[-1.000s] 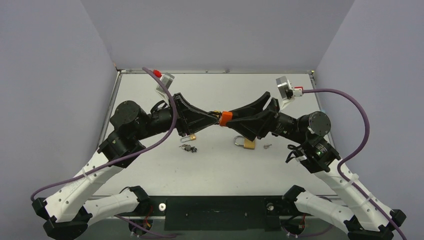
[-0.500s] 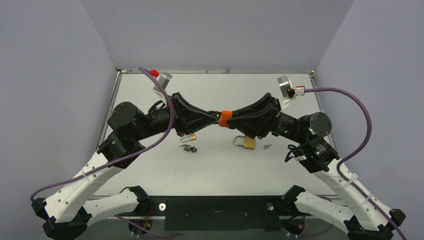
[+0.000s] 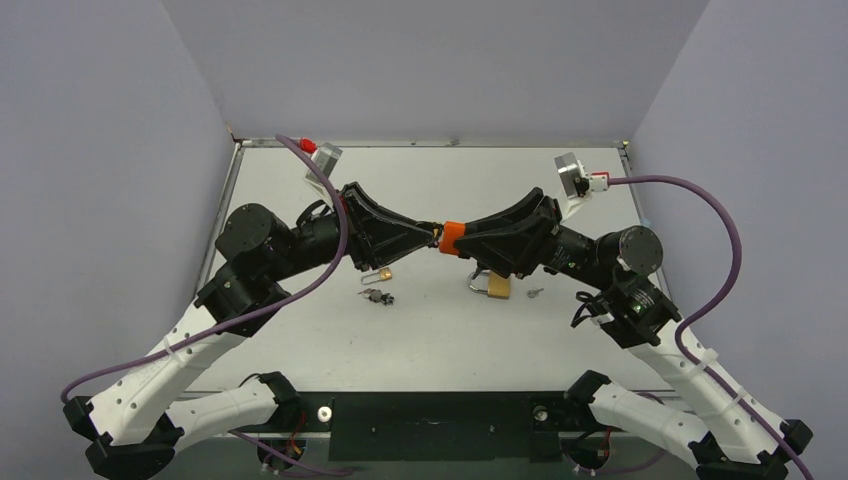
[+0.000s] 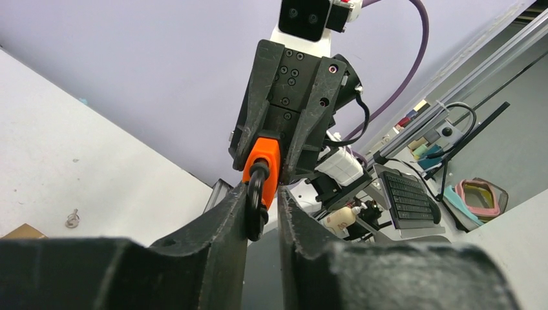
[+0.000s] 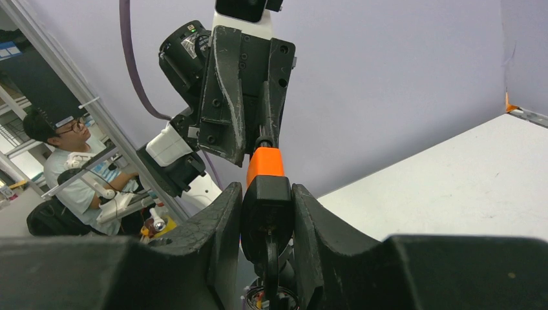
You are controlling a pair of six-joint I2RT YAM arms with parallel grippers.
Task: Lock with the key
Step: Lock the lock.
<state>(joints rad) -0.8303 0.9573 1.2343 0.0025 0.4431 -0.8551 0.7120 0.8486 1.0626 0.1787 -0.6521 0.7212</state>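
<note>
Top external view, right pincer clamping orange padlock, left pincer slightly parted around shackle

a robotics lab. a white table, boxed in on three sides by plain lavender walls, carries two robot arms. past the table's edge stand aluminium frame rails, a computer keyboard and loose cables. off another side of the table, a person in glasses sits among more gear.
</note>
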